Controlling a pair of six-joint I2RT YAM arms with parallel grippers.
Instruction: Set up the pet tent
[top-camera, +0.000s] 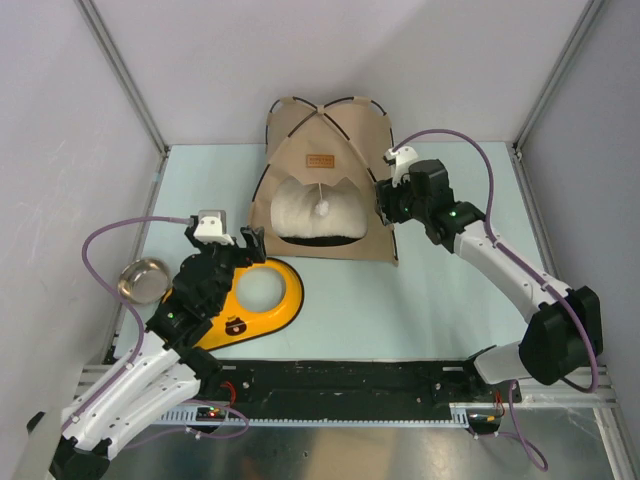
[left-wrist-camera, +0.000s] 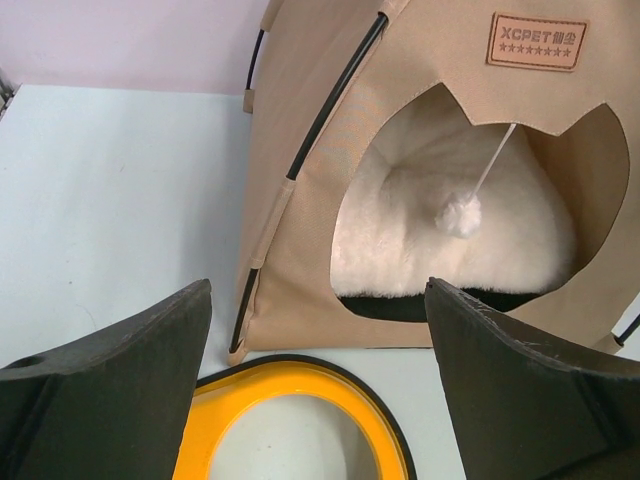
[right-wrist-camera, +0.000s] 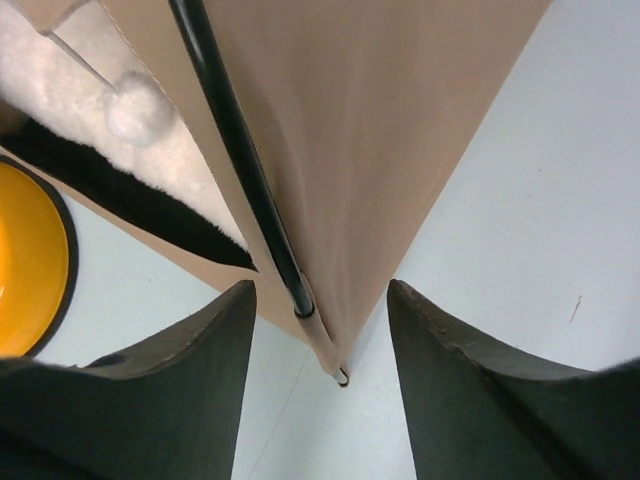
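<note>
The pet tent stands upright at the back middle of the table, tan with black poles. Its opening faces me, with a brown label above it and a white pom-pom hanging in it. A cream pillow fills the inside. My left gripper is open in front of the tent's left front corner, over the yellow feeder, with nothing between its fingers. My right gripper is open and straddles the tent's right front corner and its black pole, with a gap on each side.
The yellow feeder lies flat just in front of the tent on the left, one round hole showing. A metal bowl sits at the table's left edge. Grey walls close in the back and both sides.
</note>
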